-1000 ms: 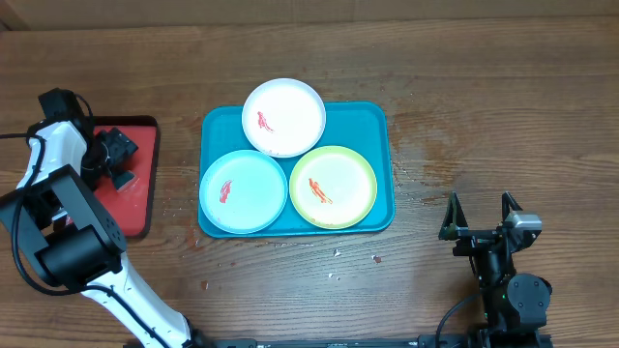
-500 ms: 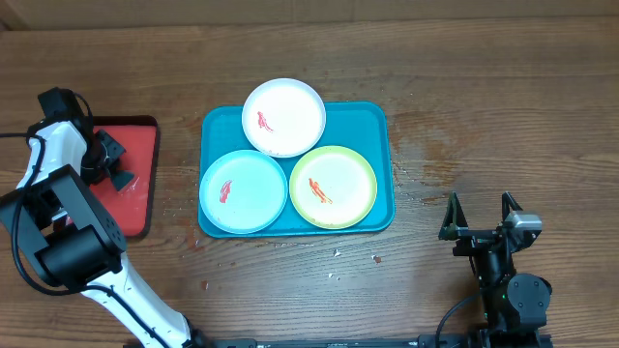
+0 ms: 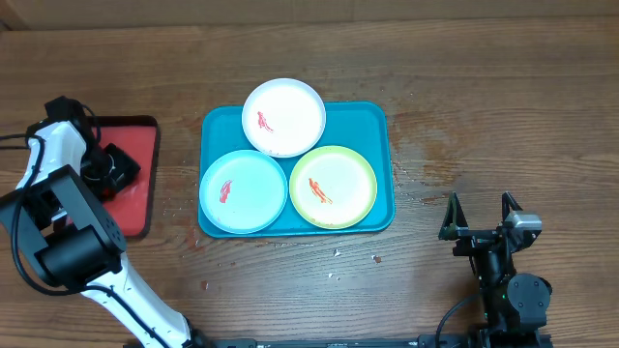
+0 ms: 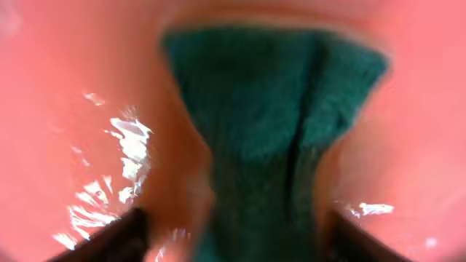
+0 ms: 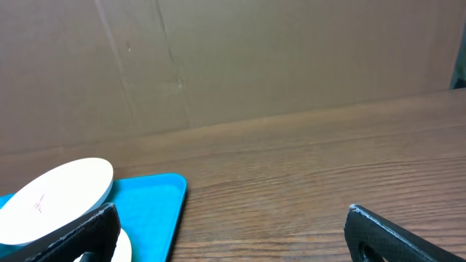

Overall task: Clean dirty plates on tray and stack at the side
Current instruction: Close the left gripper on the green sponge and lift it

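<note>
The teal tray (image 3: 379, 145) holds three dirty plates, each with a red-orange smear: white (image 3: 283, 117) at the back, light blue (image 3: 243, 190) front left, yellow-green (image 3: 333, 186) front right. My left gripper (image 3: 111, 166) is far left, low over the red tray (image 3: 140, 145). In the left wrist view its fingers (image 4: 233, 240) are open on either side of a dark green cloth (image 4: 269, 109) lying on the red tray (image 4: 58, 73). My right gripper (image 3: 479, 230) is open and empty at the front right; its wrist view (image 5: 233, 218) shows the white plate (image 5: 58, 193) and teal tray (image 5: 149, 211).
Bare wooden table (image 3: 464, 97) surrounds the teal tray. Small crumbs lie on the wood (image 3: 337, 253) just in front of the tray. A cardboard wall (image 5: 255, 58) stands behind the table.
My left gripper has shifted toward the front over the red tray and begun to close around the green cloth. The plates and right arm have not moved.
</note>
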Robot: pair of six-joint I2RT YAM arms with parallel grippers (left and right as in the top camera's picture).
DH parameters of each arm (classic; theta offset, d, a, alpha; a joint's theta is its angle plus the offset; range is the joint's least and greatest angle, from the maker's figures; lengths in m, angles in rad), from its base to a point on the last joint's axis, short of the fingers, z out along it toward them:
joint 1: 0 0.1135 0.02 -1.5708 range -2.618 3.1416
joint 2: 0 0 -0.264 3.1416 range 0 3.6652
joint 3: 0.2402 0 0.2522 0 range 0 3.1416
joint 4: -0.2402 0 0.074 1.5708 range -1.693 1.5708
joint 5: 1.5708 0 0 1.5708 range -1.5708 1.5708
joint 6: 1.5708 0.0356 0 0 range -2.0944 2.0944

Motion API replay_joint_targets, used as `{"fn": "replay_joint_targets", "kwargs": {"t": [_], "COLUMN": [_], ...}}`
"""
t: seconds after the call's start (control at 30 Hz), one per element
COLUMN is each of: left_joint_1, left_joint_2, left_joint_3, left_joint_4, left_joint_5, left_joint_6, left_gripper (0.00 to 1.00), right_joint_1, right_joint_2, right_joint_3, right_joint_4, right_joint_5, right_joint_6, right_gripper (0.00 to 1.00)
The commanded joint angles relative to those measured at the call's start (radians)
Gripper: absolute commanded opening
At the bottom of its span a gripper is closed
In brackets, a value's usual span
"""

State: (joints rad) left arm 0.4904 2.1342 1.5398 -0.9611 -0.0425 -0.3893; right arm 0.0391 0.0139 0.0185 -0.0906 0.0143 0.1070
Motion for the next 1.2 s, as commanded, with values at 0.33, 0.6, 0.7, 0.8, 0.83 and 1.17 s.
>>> {"fn": "replay_joint_targets", "kwargs": {"t": [0.33, 0.6, 0.7, 0.8, 0.83, 1.17], "left_joint_1": [0.0, 0.0, 0.0, 0.0, 0.0, 0.0], "left_joint_2": [0.015, 0.015, 0.015, 0.015, 0.015, 0.015], "left_joint_3": [0.0, 0.0, 0.0, 0.0, 0.0, 0.0], "left_joint_4": [0.092, 0.224, 0.24, 0.243, 0.243, 0.158], "left_joint_5": [0.011, -0.114, -0.114, -0.114, -0.114, -0.061], "left_joint_6": [0.001, 0.001, 0.001, 0.001, 0.001, 0.001], "left_gripper": [1.0, 1.0, 0.82, 0.25, 0.09, 1.0], "right_joint_1": [-0.004, -0.004, -0.004, -0.004, -0.004, -0.004], "right_joint_2": [-0.011, -0.011, -0.011, -0.011, -0.011, -0.011], "right_joint_3": [-0.01, -0.01, -0.01, -0.01, -0.01, -0.01], "right_joint_4": [0.007, 0.007, 0.007, 0.007, 0.007, 0.007], "right_joint_5": [-0.001, -0.001, -0.001, -0.001, -0.001, -0.001], "right_joint_6": [-0.003, -0.004, -0.003, -0.004, -0.003, -0.004], "right_gripper": [1.0, 1.0, 1.0, 1.0, 1.0, 1.0]}}
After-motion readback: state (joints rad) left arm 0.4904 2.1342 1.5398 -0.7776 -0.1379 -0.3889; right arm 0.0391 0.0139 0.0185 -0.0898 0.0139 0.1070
